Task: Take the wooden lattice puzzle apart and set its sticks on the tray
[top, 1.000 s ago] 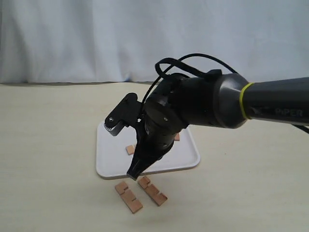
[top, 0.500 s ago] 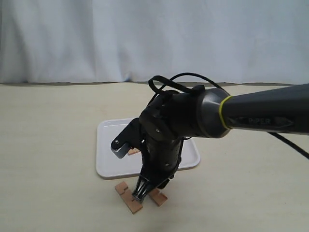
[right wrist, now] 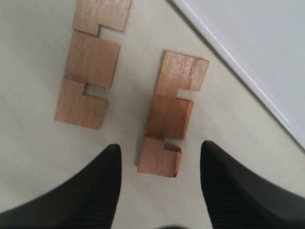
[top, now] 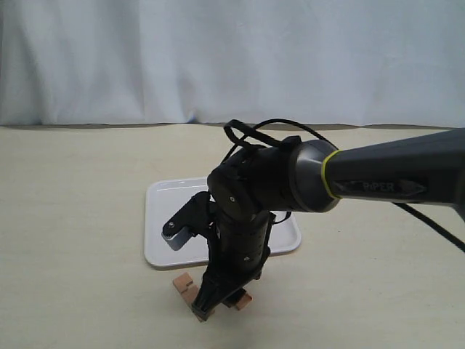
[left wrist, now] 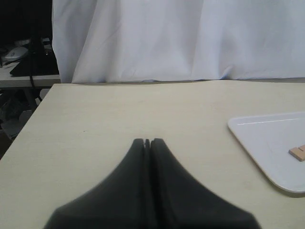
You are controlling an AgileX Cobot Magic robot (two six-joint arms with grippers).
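Sticks (top: 183,282), two, lay on the counter (top: 73,218) just before the tray (top: 156,218) in the exterior view, the right fingers (top: 203,309) low over them. The left wrist view showed the left fingers (left wrist: 143,181) clenched empty and another stick (left wrist: 298,152) on the tray. In the right wrist view the right fingers stood released astride one stick (right wrist: 164,138) at its end, not touching it; this light, stiff wood is probably best pinched across its long edges.
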